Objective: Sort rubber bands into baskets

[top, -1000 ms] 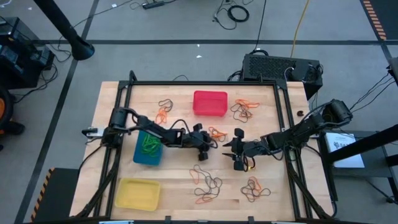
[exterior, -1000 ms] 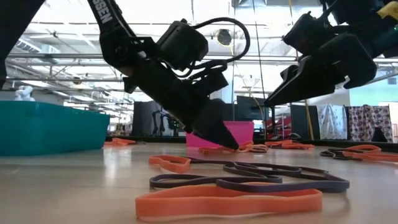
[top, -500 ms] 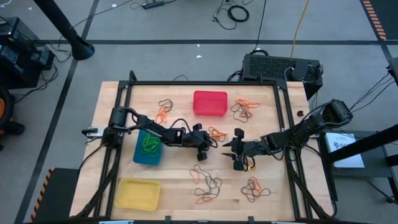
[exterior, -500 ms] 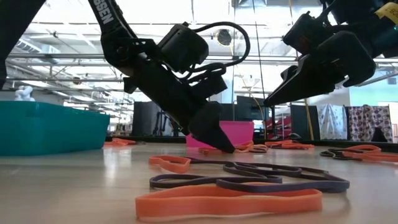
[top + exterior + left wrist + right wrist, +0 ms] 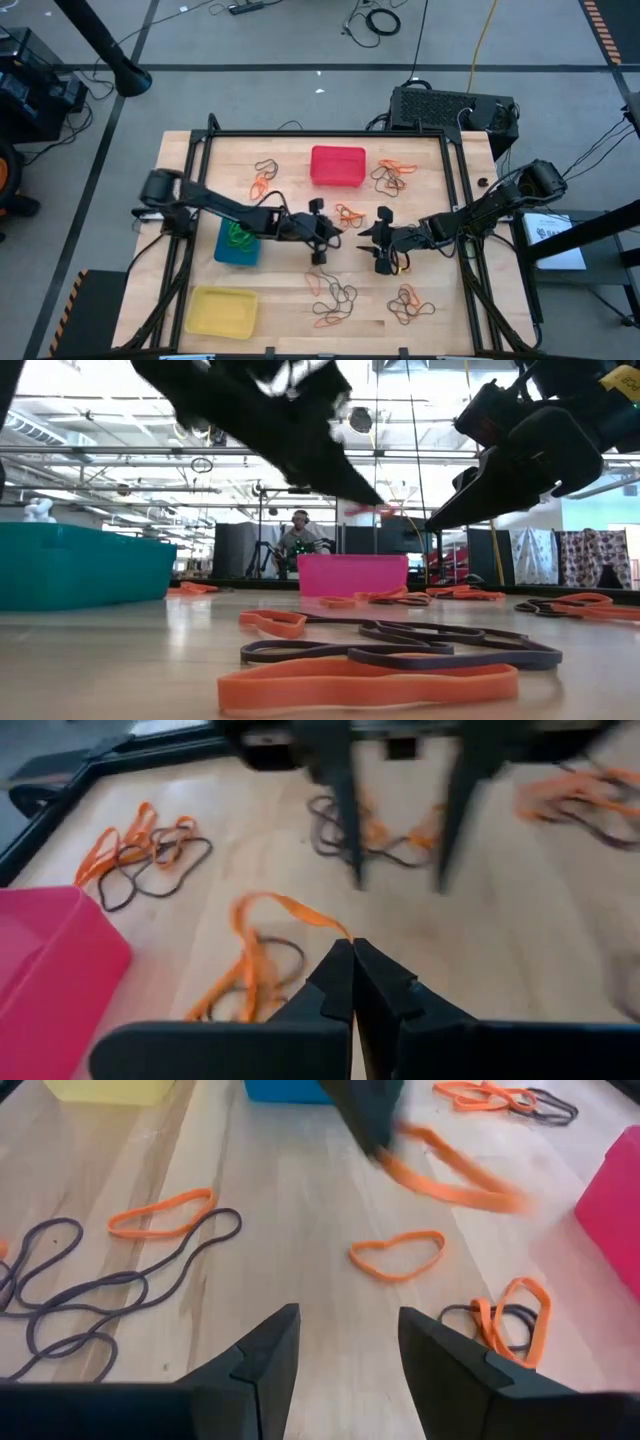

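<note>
Orange rubber band [image 5: 262, 935] hangs pinched in the left gripper [image 5: 322, 232], raised over the table below the red basket [image 5: 338, 165], fingers pressed together on it. Right gripper [image 5: 377, 240] hovers just beside, fingers spread; blue basket [image 5: 238, 240] holds green bands [image 5: 239, 232].

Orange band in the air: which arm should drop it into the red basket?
Left. Its claw is shut on the orange band, lifted off the table, with the red basket nearby. The right claw is open.
</note>
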